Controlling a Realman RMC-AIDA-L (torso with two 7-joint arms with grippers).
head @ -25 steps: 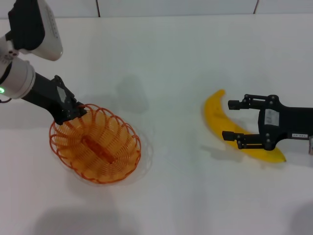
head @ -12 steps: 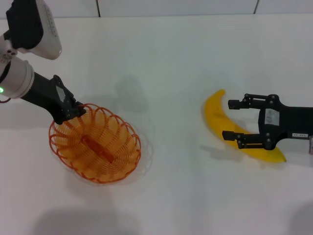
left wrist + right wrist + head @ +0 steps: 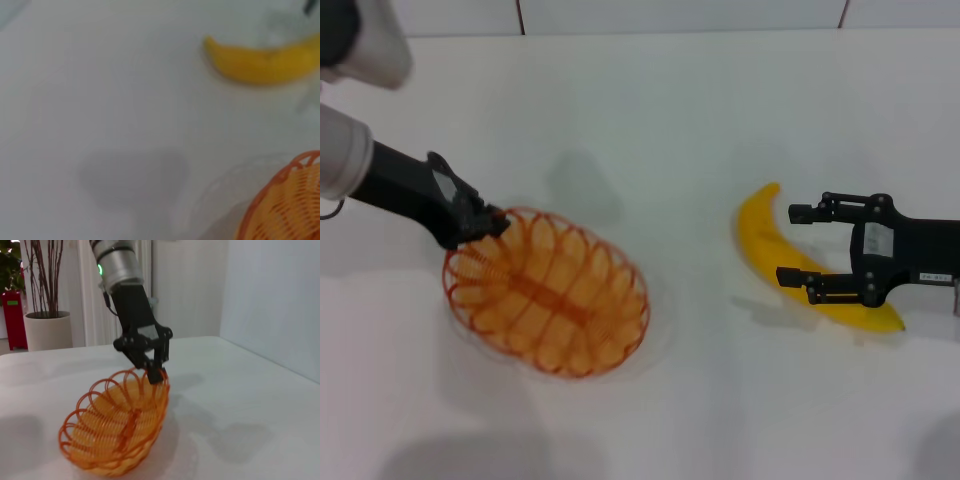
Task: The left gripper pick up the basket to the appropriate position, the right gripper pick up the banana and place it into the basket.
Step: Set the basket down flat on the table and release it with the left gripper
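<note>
Two arms on my screen over the white tabletop (image 3: pixel 680 110). Basket (image 3: pixel 548 292) sits left of centre, tipped up at the end where my left end effector (image 3: pixel 485 222) is clamped onto its rim. Banana (image 3: pixel 770 250) lies well apart on the right, and my right end effector (image 3: pixel 802 243) hovers spread wide above its middle, one finger over it, the other beside it, not gripping it yet.

The white label (image 3: pixel 873 240) on the right tool (image 3: pixel 800 245) is unreadable.
</note>
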